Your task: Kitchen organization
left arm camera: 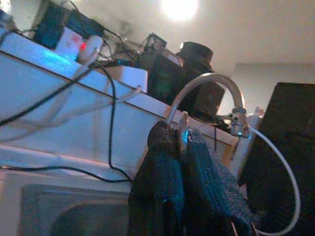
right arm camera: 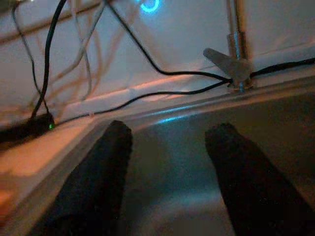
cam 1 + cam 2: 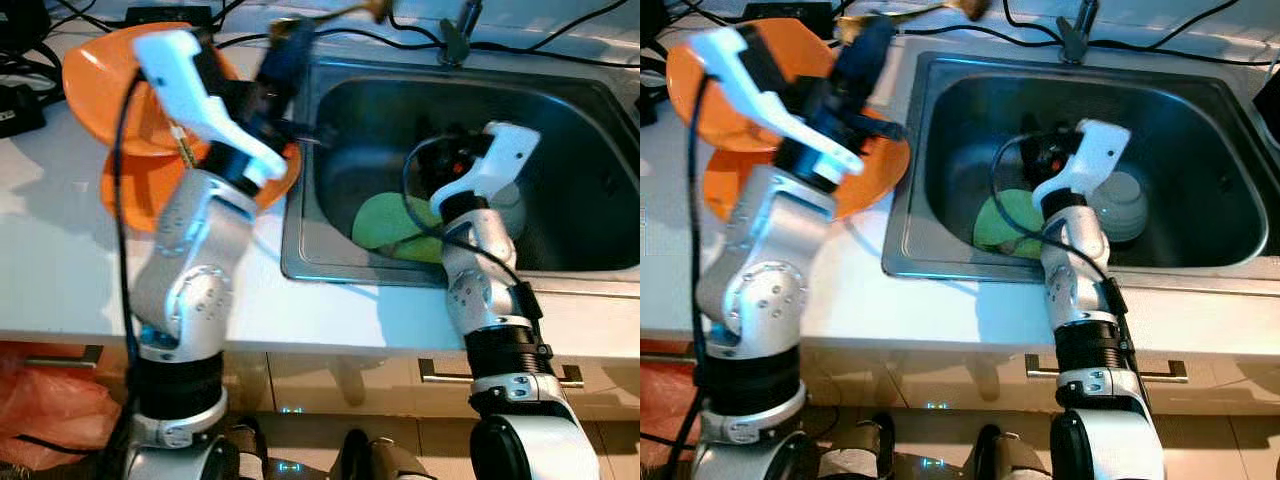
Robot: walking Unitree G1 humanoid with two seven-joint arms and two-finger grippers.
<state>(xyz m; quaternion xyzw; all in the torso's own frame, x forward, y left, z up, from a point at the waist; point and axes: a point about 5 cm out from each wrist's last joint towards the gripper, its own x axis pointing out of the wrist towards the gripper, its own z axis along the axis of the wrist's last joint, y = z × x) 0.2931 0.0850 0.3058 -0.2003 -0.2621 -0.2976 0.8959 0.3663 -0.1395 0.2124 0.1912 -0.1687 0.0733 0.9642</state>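
Left eye view looks down on a white counter (image 3: 60, 250) with a steel sink (image 3: 560, 110) set into it; black cables (image 3: 560, 45) trail along the back edge past the tap (image 3: 455, 35), and pale cabinet fronts with metal handles (image 3: 445, 375) run below; a red plastic bag (image 3: 50, 410) sits on the floor at the robot's left. Two orange plates (image 3: 105, 90) lie overlapping on the counter just left of the sink; down in the basin are a green plate (image 3: 385, 220) and, beside it, a pale bowl (image 3: 1125, 205).

The left gripper (image 3: 290, 50) is raised above the counter's back edge, over the orange plates; in the left wrist view its fingers (image 1: 165, 172) are pressed together around a thin metal strip (image 1: 183, 130), though what that strip belongs to I cannot tell. The right gripper (image 2: 167, 167) is held level over the sink, above the green plate; the right wrist view shows its fingers (image 2: 106, 167) spread apart with nothing between them, facing the sink's back wall and the tap (image 2: 236, 54).
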